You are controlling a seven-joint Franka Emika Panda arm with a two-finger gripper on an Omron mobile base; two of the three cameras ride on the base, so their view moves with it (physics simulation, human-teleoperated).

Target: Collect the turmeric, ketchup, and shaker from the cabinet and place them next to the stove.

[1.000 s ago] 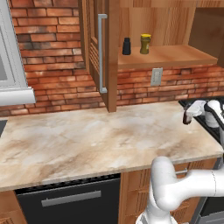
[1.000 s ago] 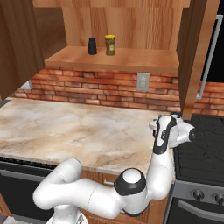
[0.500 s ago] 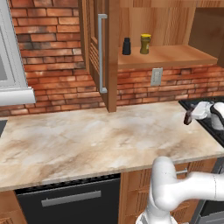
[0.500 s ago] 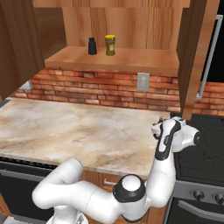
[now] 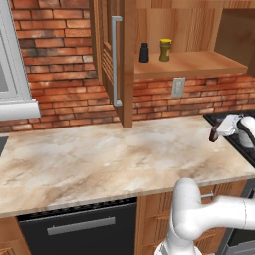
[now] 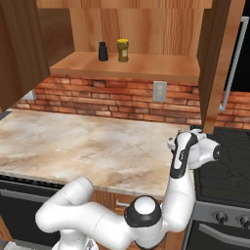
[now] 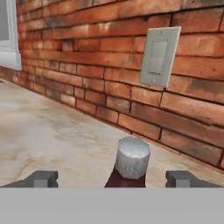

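We see the gripper [image 7: 112, 178] with fingers spread apart, the ketchup [image 7: 130, 164] standing between them on the desk [image 5: 99, 159], just beside the stove [image 6: 227, 166]. Shaker [image 5: 144, 53] and turmeric [image 5: 165, 50] sit on the cabinet [image 5: 194, 62] shelf above the desk.

Both base views look forward and down from behind the arm, sharing the tabletop [image 5: 99, 159] and cabinet [image 6: 146, 63] shelf. The hand view skims low, close, facing the brick wall [image 7: 87, 65] at 12 o'clock.
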